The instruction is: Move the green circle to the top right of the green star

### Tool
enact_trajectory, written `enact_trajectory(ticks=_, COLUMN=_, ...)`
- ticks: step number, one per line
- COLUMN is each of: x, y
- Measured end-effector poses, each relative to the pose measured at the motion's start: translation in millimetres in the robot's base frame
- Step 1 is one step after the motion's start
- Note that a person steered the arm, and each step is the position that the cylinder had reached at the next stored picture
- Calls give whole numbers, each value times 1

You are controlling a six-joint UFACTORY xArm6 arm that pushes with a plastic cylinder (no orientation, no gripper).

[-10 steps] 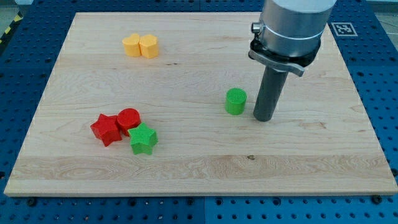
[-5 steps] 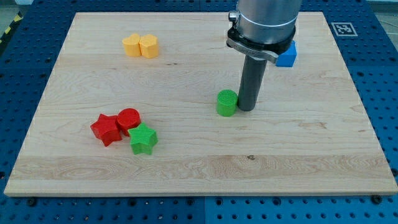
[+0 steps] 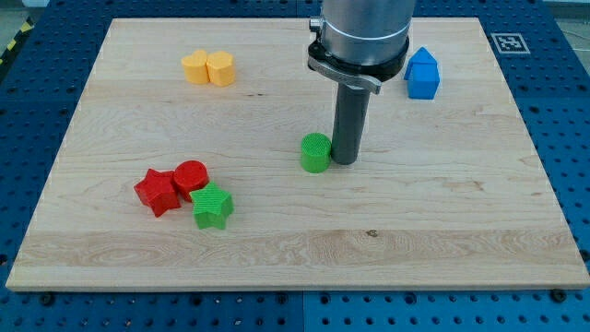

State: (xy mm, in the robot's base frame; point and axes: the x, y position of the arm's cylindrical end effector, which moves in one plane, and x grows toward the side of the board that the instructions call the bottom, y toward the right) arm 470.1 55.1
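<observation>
The green circle [image 3: 315,152] stands near the middle of the wooden board [image 3: 461,231]. My tip [image 3: 343,161] touches its right side. The green star [image 3: 212,206] lies at the lower left of the board, well to the left of and below the green circle. A red circle [image 3: 192,175] sits just up-left of the green star, and a red star [image 3: 158,192] lies left of it, touching the red circle.
Two yellow blocks [image 3: 209,68] sit together at the view's top left. A blue cube and a blue triangle behind it stand at the top right, right of the arm's body. A printed marker [image 3: 508,41] lies off the board's top right corner.
My tip moved left, reached the green circle's right side and pushed it left and slightly down. The arm's body uncovered the blue blocks. The other blocks stayed put.
</observation>
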Motion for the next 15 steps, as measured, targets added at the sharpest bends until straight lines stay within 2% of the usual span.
enact_trajectory(ticks=3, x=-1, y=-31)
enact_trajectory(ticks=8, x=7, y=-39)
enact_trajectory(ticks=10, x=-7, y=-46)
enact_trajectory(ticks=15, x=-4, y=-51)
